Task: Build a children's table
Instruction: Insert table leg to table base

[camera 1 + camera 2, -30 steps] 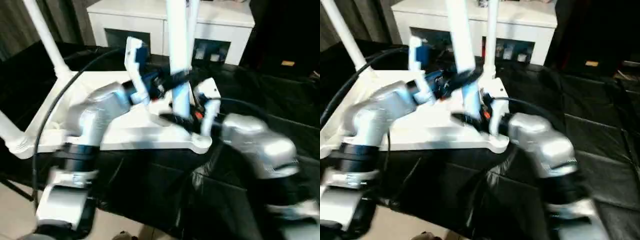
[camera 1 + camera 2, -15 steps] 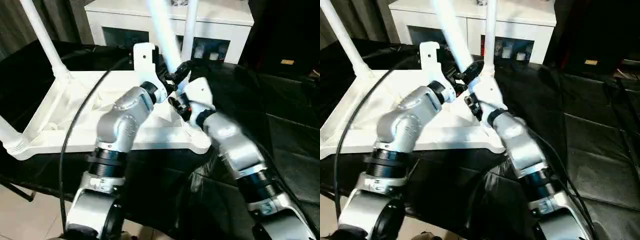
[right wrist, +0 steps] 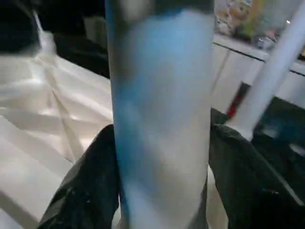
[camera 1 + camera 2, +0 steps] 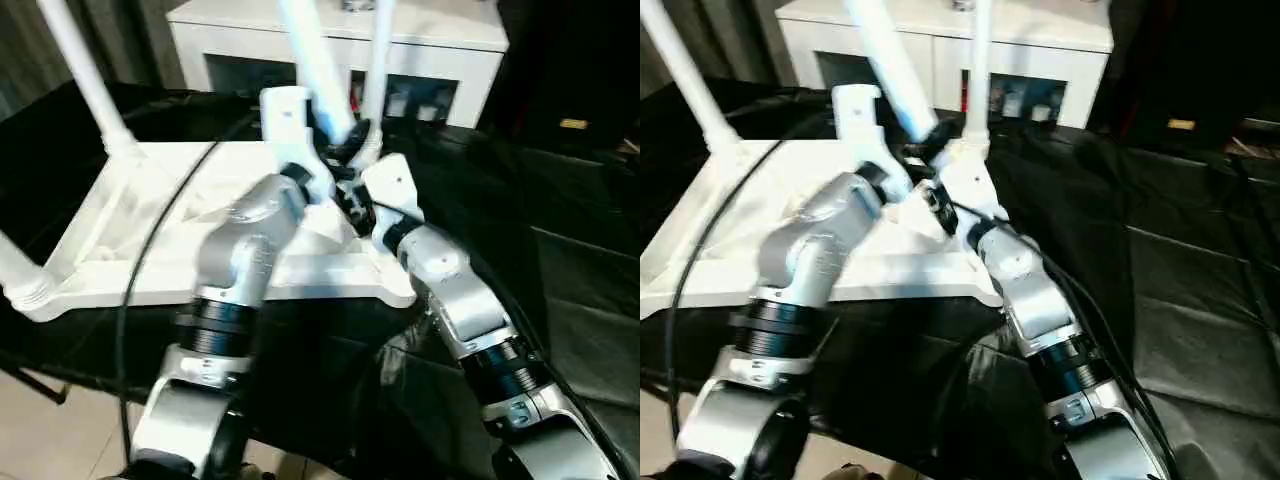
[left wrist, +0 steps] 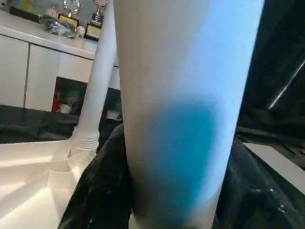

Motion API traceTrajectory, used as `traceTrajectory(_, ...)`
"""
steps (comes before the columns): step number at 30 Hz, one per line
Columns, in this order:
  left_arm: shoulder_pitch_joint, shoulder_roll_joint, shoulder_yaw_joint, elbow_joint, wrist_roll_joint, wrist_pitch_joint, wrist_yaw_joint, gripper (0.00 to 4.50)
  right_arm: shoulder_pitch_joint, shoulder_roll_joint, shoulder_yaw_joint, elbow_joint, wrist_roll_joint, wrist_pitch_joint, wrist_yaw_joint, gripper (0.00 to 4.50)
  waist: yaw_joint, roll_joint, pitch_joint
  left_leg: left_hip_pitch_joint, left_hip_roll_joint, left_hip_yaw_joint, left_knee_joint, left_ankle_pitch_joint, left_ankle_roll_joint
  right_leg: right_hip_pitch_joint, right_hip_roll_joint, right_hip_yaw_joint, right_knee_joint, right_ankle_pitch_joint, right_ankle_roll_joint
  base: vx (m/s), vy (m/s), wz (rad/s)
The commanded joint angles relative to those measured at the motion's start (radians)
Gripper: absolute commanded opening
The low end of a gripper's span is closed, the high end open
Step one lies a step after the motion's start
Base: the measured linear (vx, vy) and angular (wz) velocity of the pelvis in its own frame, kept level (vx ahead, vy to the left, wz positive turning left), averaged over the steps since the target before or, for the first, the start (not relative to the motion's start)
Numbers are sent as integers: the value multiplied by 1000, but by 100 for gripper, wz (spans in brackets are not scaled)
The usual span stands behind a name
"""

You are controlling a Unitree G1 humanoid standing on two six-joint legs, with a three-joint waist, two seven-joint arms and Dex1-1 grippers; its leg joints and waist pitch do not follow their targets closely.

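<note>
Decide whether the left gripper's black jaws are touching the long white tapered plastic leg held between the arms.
Touching. The left wrist view shows the long white tapered plastic leg pressed between the left gripper's black jaws, no gap on either side.

The white square tabletop (image 4: 150,225) lies upside down on a black sheet (image 4: 560,270), ribbed underside up. Legs stand in three corner sockets: one at the far left corner (image 4: 85,75), one at the near left corner (image 4: 18,272), one at the far right corner (image 4: 378,45). A fourth leg (image 4: 312,55) leans over the right edge, where the left pincer (image 4: 335,152) and right pincer (image 4: 358,172) meet around it. A white cabinet (image 4: 440,50) stands behind.
</note>
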Motion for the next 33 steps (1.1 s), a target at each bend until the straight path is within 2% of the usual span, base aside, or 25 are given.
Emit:
traceTrajectory(1,12,35,2,-28,-26,36,-73,189,-19,-13,-53,-45,45,-13,36,309,2,-6,-85,12,32,-10,-72,-118,57,68,-66,40,-62,-119,-223,0,0,0)
traceTrajectory(2,13,42,-1,-33,-31,41,-90,189,-20,-15,-57,-47,56,-10,51,315,1,-6,-85,11,34,-10,-73,-115,56,66,-65,40,-62,-117,-226,0,0,0)
traceTrajectory(4,21,114,-22,-73,-101,119,-248,189,-26,-39,-111,-99,203,81,201,332,4,-7,-85,13,35,-10,-73,-119,65,69,-66,41,-57,-112,-232,0,0,0)
traceTrajectory(5,22,130,-27,-81,-116,134,-281,188,-27,-45,-123,-111,236,103,234,338,3,-7,-83,16,33,-8,-73,-121,76,68,-63,41,-58,-110,-236,0,0,0)
traceTrajectory(6,24,148,-32,-89,-127,146,-317,188,-28,-54,-134,-127,273,129,275,341,5,-5,-85,15,37,-11,-74,-111,78,68,-65,41,-55,-103,-239,0,0,0)
traceTrajectory(7,32,210,-56,-123,-162,164,-441,188,-20,-123,-131,-172,343,178,413,341,4,-4,-83,15,39,-9,-74,-109,77,64,-65,40,-57,-99,-246,0,0,0)
traceTrajectory(8,36,236,-65,-139,-179,171,-495,188,-15,-155,-127,-192,371,203,472,341,8,-5,-86,17,37,-11,-73,-105,81,71,-63,39,-53,-91,-247,0,0,0)
traceTrajectory(9,37,248,-69,-146,-188,174,-522,188,-13,-170,-125,-200,385,216,502,341,9,-3,-84,17,40,-11,-74,-99,83,69,-63,40,-51,-84,-250,0,0,0)
traceTrajectory(11,30,288,-52,-188,-269,217,-631,188,25,-272,-75,-265,434,283,668,341,11,-2,-83,16,40,-8,-72,-99,84,68,-64,41,-52,-75,-261,0,0,0)
traceTrajectory(13,22,302,-40,-199,-306,242,-676,188,40,-311,-52,-278,432,291,722,341,15,-2,-80,18,40,-6,-73,-117,76,67,-65,42,-55,-109,-263,0,0,0)
traceTrajectory(16,8,336,-47,-195,-317,259,-738,188,54,-346,-29,-292,435,316,776,341,13,-6,-76,19,36,-7,-75,-165,48,66,-68,42,-69,-231,-238,0,0,0)
traceTrajectory(17,0,343,-47,-184,-314,262,-748,188,58,-354,-22,-298,438,326,788,325,11,-7,-75,18,36,-8,-76,-173,38,65,-68,42,-71,-259,-227,0,0,0)
traceTrajectory(22,-15,371,-63,-161,-320,267,-799,188,57,-373,-7,-319,467,373,818,297,10,-6,-73,19,35,-10,-77,-188,23,60,-67,42,-78,-335,-191,0,0,0)
traceTrajectory(25,-16,374,-64,-161,-322,273,-810,188,54,-372,-5,-323,471,385,826,266,11,-4,-76,17,36,-11,-77,-174,20,60,-66,41,-75,-317,-193,0,0,0)
traceTrajectory(28,-17,374,-65,-154,-314,274,-824,188,52,-363,-7,-324,468,395,829,244,11,-7,-78,16,35,-11,-76,-162,21,61,-65,41,-73,-287,-200,0,0,0)
traceTrajectory(33,-16,374,-65,-144,-306,265,-819,188,50,-356,-7,-322,463,397,821,237,13,-5,-82,13,36,-10,-73,-132,30,64,-65,41,-65,-223,-219,0,0,0)
